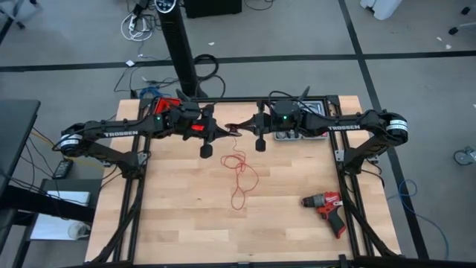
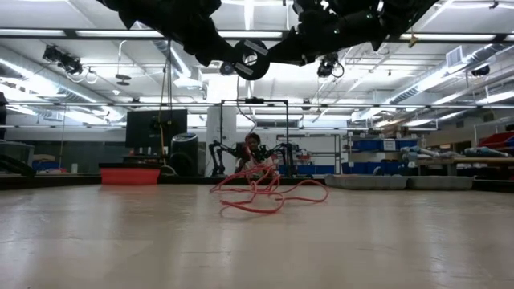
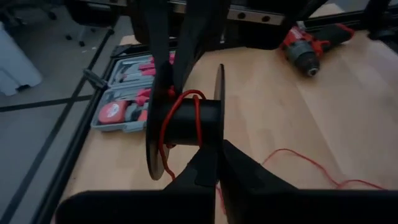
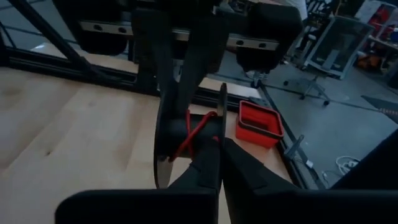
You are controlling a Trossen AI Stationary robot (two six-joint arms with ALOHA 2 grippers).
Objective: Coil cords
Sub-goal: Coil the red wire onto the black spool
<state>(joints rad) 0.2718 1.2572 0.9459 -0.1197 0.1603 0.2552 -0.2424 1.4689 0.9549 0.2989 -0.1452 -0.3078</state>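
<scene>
Both arms meet over the back middle of the tabletop (image 1: 186, 223), each arm's link lettered TROSSEN in white. Between them hangs a small black spool (image 3: 186, 121) with a few turns of the red cord (image 1: 239, 175) around its core. The left end effector (image 3: 219, 163) is clenched, its fingertips together just beside the spool's flange where the cord passes; the right end effector (image 4: 219, 155) is likewise clenched at the spool from the opposite side. Below the spool the rest of the cord trails down and lies in loose loops on the tabletop. A red drill (image 1: 327, 207) lies well apart from the spool, its writing too small to read.
</scene>
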